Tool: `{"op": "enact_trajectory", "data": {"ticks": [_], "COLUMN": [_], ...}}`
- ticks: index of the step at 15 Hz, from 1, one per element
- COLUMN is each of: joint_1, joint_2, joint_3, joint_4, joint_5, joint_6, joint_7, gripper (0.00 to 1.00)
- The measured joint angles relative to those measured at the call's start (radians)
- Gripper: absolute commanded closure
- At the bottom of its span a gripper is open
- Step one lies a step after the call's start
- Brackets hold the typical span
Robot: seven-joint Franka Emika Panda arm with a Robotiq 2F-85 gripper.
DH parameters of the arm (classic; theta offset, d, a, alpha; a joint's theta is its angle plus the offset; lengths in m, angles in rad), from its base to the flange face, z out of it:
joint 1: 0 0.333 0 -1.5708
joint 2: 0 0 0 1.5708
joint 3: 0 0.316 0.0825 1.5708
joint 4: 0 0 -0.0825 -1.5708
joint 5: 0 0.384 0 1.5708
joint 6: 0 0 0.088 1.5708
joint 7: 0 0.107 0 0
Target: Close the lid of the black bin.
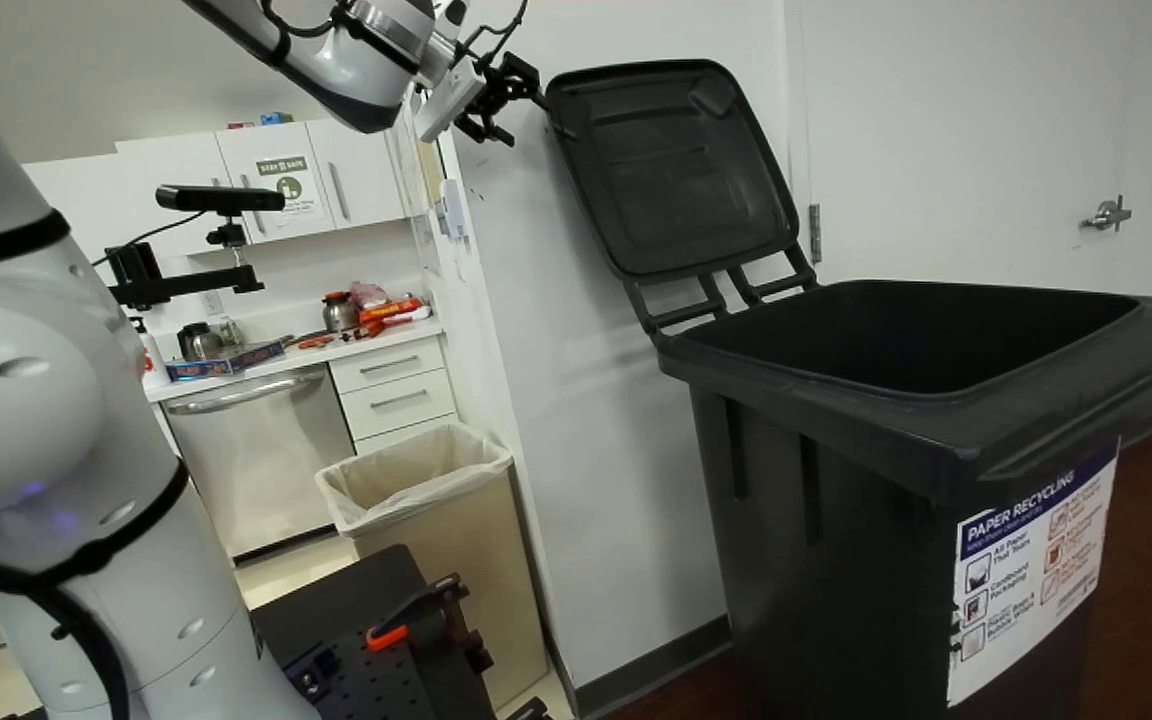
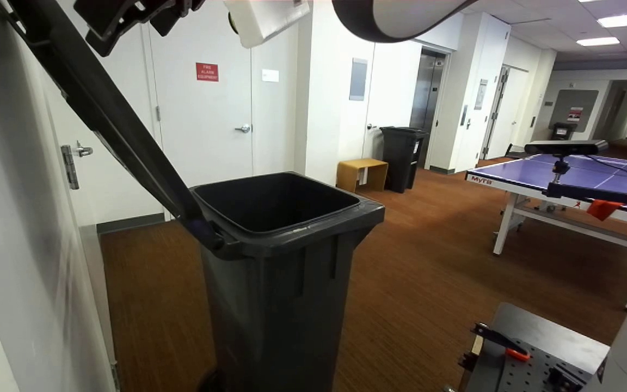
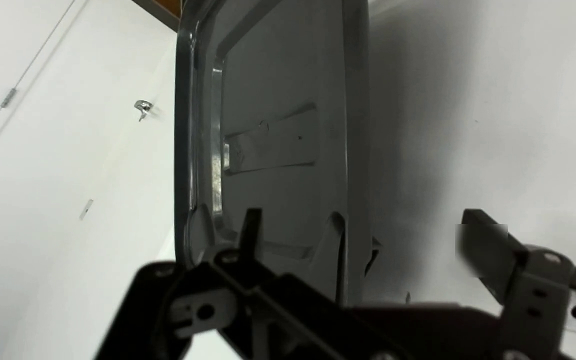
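Black lid [image 1: 676, 170] stands raised

Plastic, rectangular with rounded corners, it is hinged on the boxy black bin [image 1: 836, 540]; its long axis slopes upward, toward the wall [image 1: 616, 450]. Near the lid, the claw [image 3: 363, 222] is spread wide.

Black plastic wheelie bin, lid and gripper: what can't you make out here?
Floor inside the boxy black plastic wheelie bin: hidden by its walls, both exterior views.
Its lower end: cut off by the bottom edge in both.
Smallest print on the white-and-blue paper recycling label: too small, in an exterior view.
Whether the black gripper touches the flat black lid: a dark finger covers that spot, wrist view.
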Motion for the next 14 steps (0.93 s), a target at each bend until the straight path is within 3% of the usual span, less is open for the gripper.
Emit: {"op": "enact_trajectory", "data": {"ticks": [8, 9, 10, 14], "joint_1": [-0.002, -0.001, 0.000, 0.010], "joint_2": [0.170, 0.190, 0.208, 0.260], "joint_3": [0.007, 0.007, 0.007, 0.007], "joint_4": [0.116, 0.130, 0.143, 0.189], "joint_5": [-0.221, -0.237, -0.251, -0.290], "joint_6": [0.000, 0.000, 0.000, 0.000], "joint_7": [0.162, 0.170, 0.176, 0.185], "gripper": [0.00, 0.25, 0.26, 0.58]}}
